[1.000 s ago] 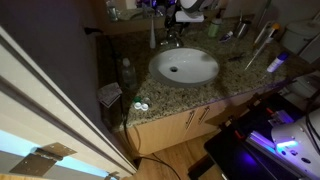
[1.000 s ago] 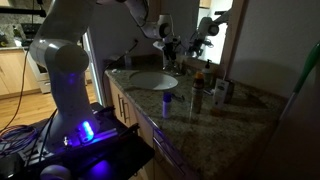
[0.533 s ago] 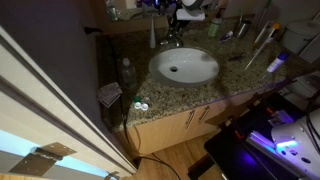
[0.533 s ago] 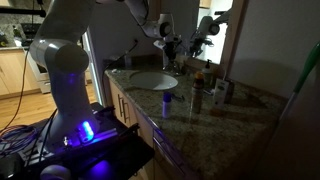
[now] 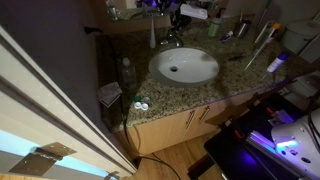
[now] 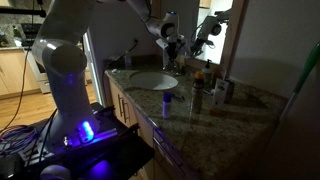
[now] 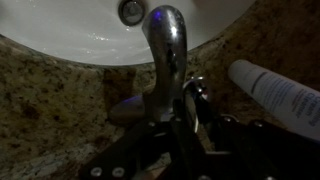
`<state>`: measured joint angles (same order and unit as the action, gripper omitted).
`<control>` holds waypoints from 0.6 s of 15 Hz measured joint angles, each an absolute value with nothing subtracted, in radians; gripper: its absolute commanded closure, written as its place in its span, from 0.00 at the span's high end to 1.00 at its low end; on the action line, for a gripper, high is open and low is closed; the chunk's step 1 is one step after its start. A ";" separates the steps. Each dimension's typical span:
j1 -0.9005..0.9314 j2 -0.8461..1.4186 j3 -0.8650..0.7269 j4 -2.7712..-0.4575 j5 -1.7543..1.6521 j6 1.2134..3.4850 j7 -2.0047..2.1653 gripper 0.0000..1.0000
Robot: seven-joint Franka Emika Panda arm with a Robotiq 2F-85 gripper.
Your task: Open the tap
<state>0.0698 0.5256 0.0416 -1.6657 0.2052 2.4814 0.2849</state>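
The tap is a small chrome faucet whose curved spout reaches over the white basin. In the wrist view my gripper is low and dark, its fingers closed around the thin shiny lever handle just behind the spout. In both exterior views the gripper hangs directly above the tap at the back of the oval basin. No water shows at the spout.
A white tube lies right of the tap. A slim pale bottle stands left of it. Bottles and small items sit on the granite counter. A wall and mirror are close behind.
The jaws have closed on the tap's lever handle. The arm has shifted only slightly above the tap.
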 measured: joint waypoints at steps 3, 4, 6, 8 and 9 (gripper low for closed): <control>-0.002 0.512 0.089 -1.668 0.345 2.455 0.170 0.06; -0.027 0.485 0.099 -1.674 0.382 2.422 0.138 0.06; -0.071 0.401 0.102 -1.690 0.439 2.330 0.090 0.48; -0.099 0.311 0.093 -1.707 0.458 2.228 0.073 0.56; -0.102 0.268 0.083 -1.717 0.453 2.170 0.071 0.63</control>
